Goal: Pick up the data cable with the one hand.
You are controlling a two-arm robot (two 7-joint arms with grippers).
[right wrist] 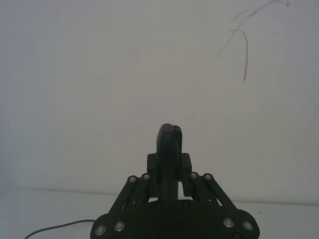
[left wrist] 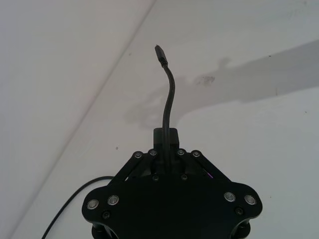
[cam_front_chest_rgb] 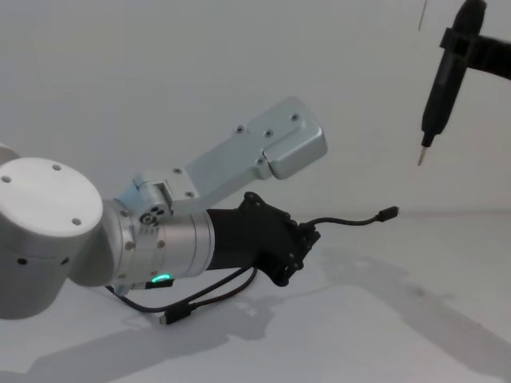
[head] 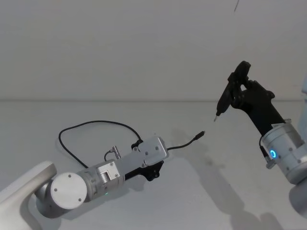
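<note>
Grip looks made: my left gripper (cam_front_chest_rgb: 307,239), at the centre of the chest view, has its fingers pinched on the data cable (left wrist: 169,94) a short way behind one plug (cam_front_chest_rgb: 389,213). I judge the hold was chosen there so the stiffer end juts out ahead of the fingers instead of drooping. That plug hangs clear above the table (head: 216,191).

The rest of the cord runs back in a wide loop through the left middle of the head view and lies on the surface. What looks like the other plug end (cam_front_chest_rgb: 172,317) sits beneath the wrist, lower left in the chest view.

My right gripper (head: 236,87), upper right in the head view, is clamped around a pen-shaped tool (cam_front_chest_rgb: 439,80), tip down and well apart from the cable. I guess it is parked high to keep out of the way.

The lift seems barely begun, since most of the cord is on the table.
</note>
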